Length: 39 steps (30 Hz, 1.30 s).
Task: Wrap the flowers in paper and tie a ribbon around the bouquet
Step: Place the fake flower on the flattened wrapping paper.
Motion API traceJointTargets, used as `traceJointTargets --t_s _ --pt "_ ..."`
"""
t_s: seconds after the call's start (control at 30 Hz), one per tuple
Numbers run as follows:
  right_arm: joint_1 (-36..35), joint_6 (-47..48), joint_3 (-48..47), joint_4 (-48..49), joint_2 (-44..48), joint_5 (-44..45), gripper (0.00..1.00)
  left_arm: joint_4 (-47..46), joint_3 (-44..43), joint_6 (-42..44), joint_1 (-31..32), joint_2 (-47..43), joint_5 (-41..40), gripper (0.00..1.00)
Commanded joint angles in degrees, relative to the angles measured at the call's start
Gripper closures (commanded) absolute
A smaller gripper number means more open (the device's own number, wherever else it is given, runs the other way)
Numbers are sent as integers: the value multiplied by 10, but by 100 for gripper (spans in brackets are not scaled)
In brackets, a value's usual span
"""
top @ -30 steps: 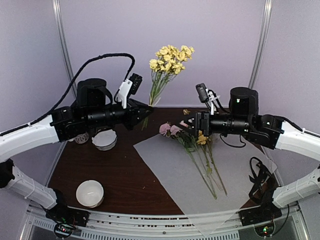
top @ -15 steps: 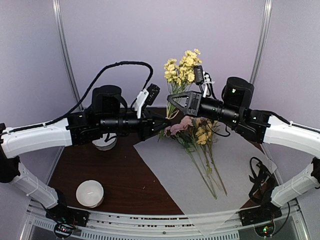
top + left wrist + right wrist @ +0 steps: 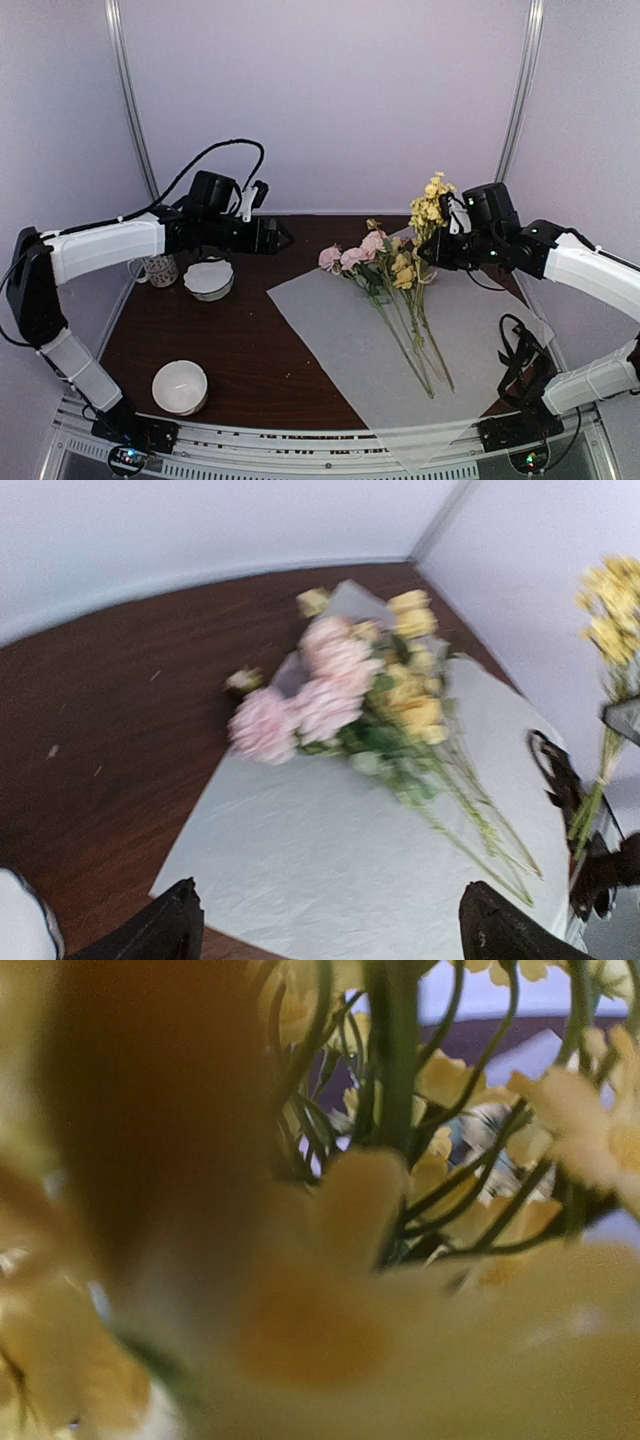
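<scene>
Closest to the arms' bases, a white bowl (image 3: 180, 386) sits on the dark wooden desk (image 3: 250, 340), to the left of the paper (image 3: 350, 345). The paper is a frosted white sheet lying flat and turned at an angle, with one corner running over the front edge. At the sheet's right edge lies what is most likely the ribbon (image 3: 518, 352), a black tangle too coarse in this view to show any lettering. The flowers (image 3: 385, 275) lie on the paper's far half with their stems pointing toward the near side, pink blooms at the far left and yellow ones just right of them. The left end effector (image 3: 283, 237) hangs above the desk left of the blooms, its fingers (image 3: 165, 932) spread wide with nothing between them. The right end effector (image 3: 437, 252), just right of the blooms, is clamped tight on the stems of a yellow sprig (image 3: 431, 198) held upright. Farther back on the left stand a second white bowl (image 3: 208, 279) and a patterned cup (image 3: 160, 270)
</scene>
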<state>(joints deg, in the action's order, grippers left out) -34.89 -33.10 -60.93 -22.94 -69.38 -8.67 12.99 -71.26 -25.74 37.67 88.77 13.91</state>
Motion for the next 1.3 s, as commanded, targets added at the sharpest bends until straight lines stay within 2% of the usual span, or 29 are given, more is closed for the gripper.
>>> traceJointTargets --t_s 0.0,0.27,0.47,0.67,0.77,0.9,0.97,1.1,1.13,1.27 --pt "54 34 66 -127 -33 11 100 46 32 -66 -47 82 -1 6" --pt "95 59 82 -93 -140 -28 100 31 -19 -102 -48 242 13 2" --pt "96 71 62 -79 -207 -39 100 -1 -6 -124 -41 259 24 3" --pt "96 67 43 -56 -250 -64 100 -18 -31 -130 -28 295 61 4" --pt "95 61 36 -48 -257 -75 86 -17 -63 -129 -21 315 75 7" --pt "96 70 13 -84 -242 -60 59 -2 -91 -127 -14 325 78 9" --pt "98 86 -1 -118 -215 -27 45 15 -87 -112 -14 305 55 9" --pt "143 111 -15 -175 -149 50 5 80 -83 -42 -21 241 -32 5" --pt "166 116 -15 -180 -139 64 1 101 -84 -28 -29 230 -54 3" --pt "286 132 -27 -190 -154 78 0 150 -79 -13 -79 217 -90 2"
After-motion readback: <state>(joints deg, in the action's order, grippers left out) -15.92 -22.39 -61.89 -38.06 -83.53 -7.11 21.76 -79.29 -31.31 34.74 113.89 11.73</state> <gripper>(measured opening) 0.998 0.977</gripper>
